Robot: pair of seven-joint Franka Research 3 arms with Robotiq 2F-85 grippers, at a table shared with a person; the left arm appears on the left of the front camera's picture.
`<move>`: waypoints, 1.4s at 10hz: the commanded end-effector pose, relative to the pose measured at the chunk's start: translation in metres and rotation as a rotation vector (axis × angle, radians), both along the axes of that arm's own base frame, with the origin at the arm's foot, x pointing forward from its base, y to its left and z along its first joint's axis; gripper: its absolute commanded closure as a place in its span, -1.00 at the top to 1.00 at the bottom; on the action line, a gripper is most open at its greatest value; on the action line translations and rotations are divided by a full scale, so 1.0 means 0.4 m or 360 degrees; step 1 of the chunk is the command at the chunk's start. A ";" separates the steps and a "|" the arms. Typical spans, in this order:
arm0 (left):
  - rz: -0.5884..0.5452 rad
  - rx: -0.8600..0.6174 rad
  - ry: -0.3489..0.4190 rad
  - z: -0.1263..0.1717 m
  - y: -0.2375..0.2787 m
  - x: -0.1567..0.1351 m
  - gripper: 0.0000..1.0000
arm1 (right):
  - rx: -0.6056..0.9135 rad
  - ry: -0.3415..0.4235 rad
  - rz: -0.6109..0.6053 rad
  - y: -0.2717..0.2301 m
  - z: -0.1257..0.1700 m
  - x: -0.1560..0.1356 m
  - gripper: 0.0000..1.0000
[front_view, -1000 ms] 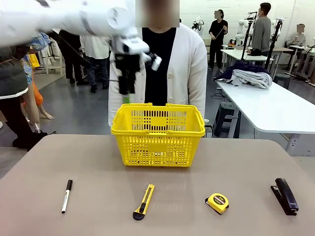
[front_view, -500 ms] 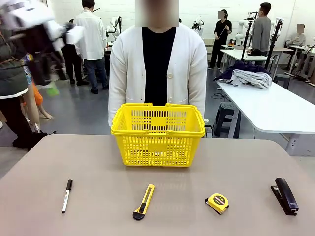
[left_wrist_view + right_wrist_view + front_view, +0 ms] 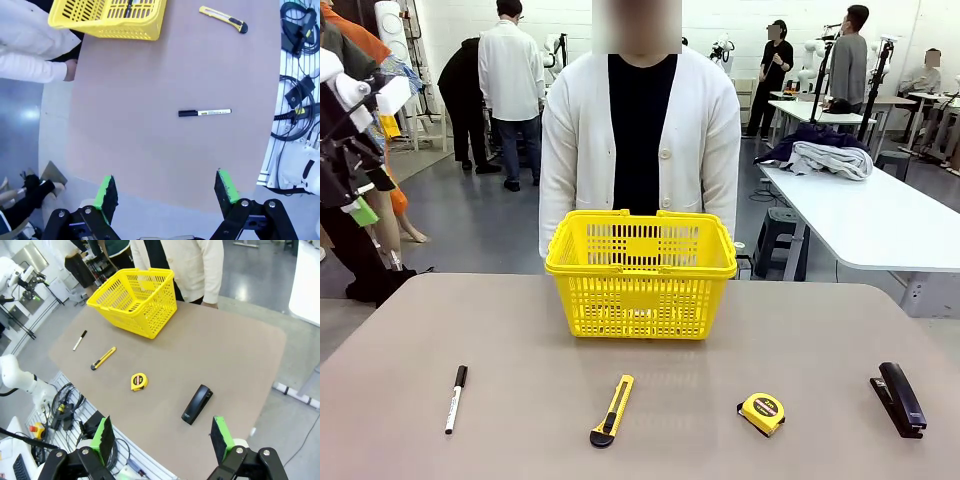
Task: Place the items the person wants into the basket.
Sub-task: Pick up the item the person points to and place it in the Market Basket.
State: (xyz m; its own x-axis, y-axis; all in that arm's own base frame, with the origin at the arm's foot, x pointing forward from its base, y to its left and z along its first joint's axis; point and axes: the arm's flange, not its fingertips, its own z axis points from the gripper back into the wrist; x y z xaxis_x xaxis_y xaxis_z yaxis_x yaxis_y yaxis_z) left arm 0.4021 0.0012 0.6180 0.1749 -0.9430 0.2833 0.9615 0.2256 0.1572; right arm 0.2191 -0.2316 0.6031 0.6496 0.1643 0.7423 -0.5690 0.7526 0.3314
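Note:
The yellow basket (image 3: 640, 272) stands at the table's far middle, in front of the person (image 3: 640, 140) in a white cardigan. A thin black pen (image 3: 129, 7) lies inside the basket. The yellow-and-black utility knife (image 3: 612, 410) lies near the front middle, also in the wrist views (image 3: 222, 18) (image 3: 103, 358). At the front right lies the black stapler (image 3: 898, 398) (image 3: 197, 403). My left gripper (image 3: 360, 205) (image 3: 166, 190) hangs open, high off the table's left side. My right gripper (image 3: 162, 437) is open, high above the table's right front.
A white marker with a black cap (image 3: 455, 398) (image 3: 205, 112) lies at the front left. A yellow tape measure (image 3: 761, 413) (image 3: 139, 381) sits between knife and stapler. The person's hand (image 3: 70, 70) hangs by the far table edge. Cables (image 3: 300, 95) run along the robot's side.
My left arm has swung from above the basket out to the far left, its gripper empty. The things on the table have not moved.

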 end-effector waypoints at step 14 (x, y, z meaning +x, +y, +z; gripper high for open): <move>-0.0066 -0.1158 0.0172 0.005 0.223 -0.155 1.00 | 0.0019 -0.0030 0.0025 -0.001 0.001 0.003 1.00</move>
